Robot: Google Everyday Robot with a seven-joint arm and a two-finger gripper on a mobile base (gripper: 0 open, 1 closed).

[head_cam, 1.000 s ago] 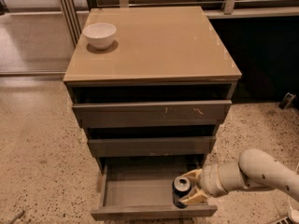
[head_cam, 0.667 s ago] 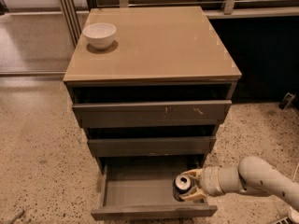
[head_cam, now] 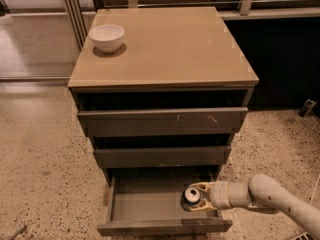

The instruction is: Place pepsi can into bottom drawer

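While our arm [head_cam: 265, 194] reaches in from the right, our pincer [head_cam: 195, 197] sits inside the open bottom drawer [head_cam: 145, 206], its two yellowish fingers [head_cam: 201, 187] clamped on either side of the pepsi can [head_cam: 192, 194]. We see the can upright, silver top facing up, at the drawer's right side, close to its near front panel. Whether its base touches the drawer floor, we cannot tell. Above, the middle drawer [head_cam: 162, 157] and top drawer [head_cam: 162, 120] each stand slightly pulled out. On the bench [head_cam: 170, 49], towards its far left corner, a white bowl [head_cam: 106, 36] rests. Speckled floor [head_cam: 45, 164] surrounds the bench.
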